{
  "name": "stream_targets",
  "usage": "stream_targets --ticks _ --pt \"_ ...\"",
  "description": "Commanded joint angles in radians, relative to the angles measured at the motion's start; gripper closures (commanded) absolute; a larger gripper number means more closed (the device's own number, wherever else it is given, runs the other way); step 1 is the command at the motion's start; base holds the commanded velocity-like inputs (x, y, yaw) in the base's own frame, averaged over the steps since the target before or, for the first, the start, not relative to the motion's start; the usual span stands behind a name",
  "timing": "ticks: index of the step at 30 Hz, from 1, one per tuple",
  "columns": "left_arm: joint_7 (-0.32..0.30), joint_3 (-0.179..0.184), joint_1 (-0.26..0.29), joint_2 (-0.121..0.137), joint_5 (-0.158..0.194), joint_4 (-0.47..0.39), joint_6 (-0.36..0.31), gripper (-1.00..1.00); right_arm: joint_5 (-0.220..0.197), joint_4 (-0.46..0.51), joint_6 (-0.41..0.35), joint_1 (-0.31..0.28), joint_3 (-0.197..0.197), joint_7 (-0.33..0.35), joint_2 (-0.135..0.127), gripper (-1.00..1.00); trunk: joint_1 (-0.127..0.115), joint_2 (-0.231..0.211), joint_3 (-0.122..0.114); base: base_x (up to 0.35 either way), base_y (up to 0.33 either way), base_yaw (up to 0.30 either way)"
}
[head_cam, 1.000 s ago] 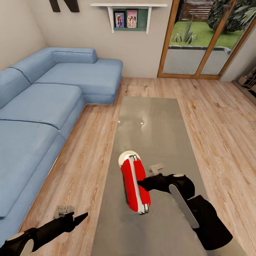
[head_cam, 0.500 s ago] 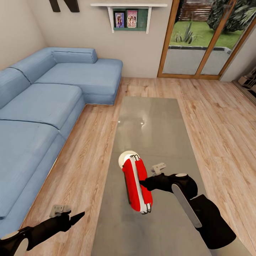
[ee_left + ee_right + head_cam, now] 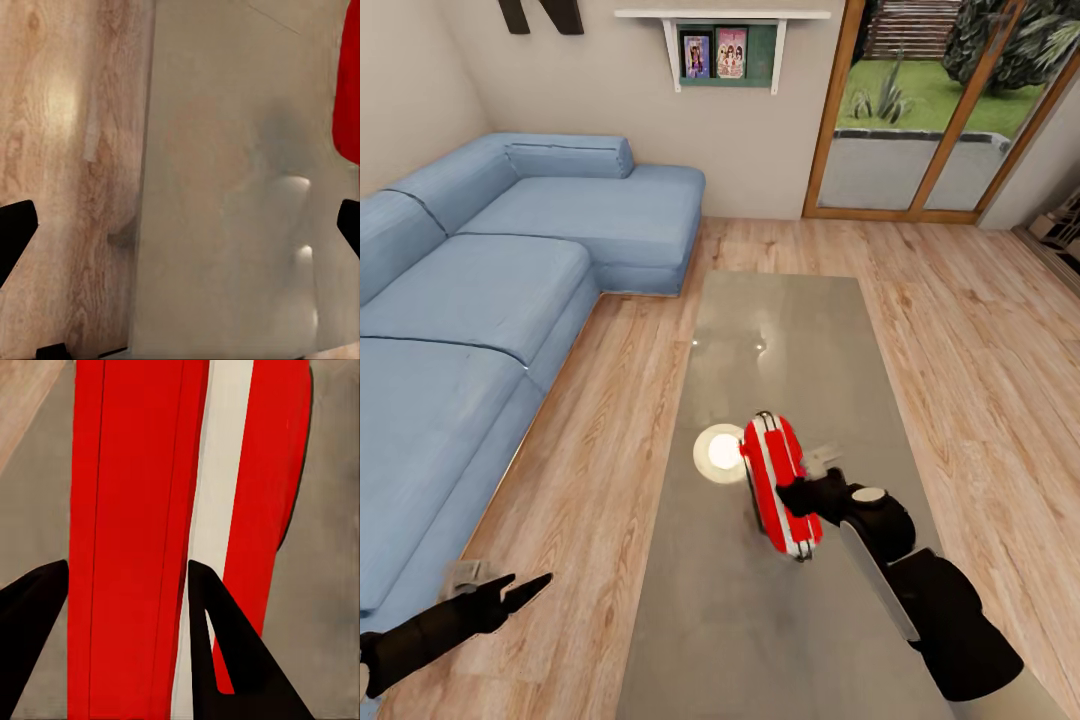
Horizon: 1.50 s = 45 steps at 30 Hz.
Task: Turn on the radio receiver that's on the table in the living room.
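Holding the red radio receiver (image 3: 780,482) above the table (image 3: 780,620), right gripper (image 3: 797,493) closed on it

The radio receiver (image 3: 780,484) is held above the tabletop (image 3: 780,330), near its middle. The right gripper (image 3: 797,492) grips the radio. The sofa (image 3: 480,290) lies left of the tabletop, glass doors (image 3: 920,120) behind.

radio receiver (image 3: 781,483): bright red rounded box, white-striped narrow edge seen uppermost, held on edge, slightly tilted.
table (image 3: 760,620): long glossy grey-brown top; radio held above mid-length.
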State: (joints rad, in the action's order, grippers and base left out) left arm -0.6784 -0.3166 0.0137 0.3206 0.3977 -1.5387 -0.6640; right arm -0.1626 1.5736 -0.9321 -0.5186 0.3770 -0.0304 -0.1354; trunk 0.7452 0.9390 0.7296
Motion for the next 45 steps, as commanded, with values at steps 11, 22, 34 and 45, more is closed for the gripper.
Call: stream_targets --ticks 11,22,34,45 --pt "-0.015 0.0 0.147 0.078 0.003 0.0 -0.192 -1.0 0.559 -0.001 0.15 0.002 0.273 -0.471 0.065 1.0 0.0 0.0 0.0 0.0 0.0 0.0" --pt "-0.018 0.004 0.307 0.077 0.003 0.0 -0.369 -1.0 0.795 -0.012 0.348 0.002 0.397 -0.59 -0.039 1.0 0.0 0.0 0.0 0.0 0.0 0.0" --pt "-0.034 0.021 0.425 0.072 0.184 -0.001 -0.381 -1.0 0.987 -0.438 0.369 0.003 0.653 -0.77 -0.027 1.0 0.0 0.0 0.0 0.0 0.0 0.0" --pt "-0.033 0.069 0.497 0.069 0.291 0.0 -0.382 -1.0 0.988 -0.582 0.359 0.003 0.728 -0.776 0.051 1.0 0.0 0.0 0.0 0.0 0.0 0.0"
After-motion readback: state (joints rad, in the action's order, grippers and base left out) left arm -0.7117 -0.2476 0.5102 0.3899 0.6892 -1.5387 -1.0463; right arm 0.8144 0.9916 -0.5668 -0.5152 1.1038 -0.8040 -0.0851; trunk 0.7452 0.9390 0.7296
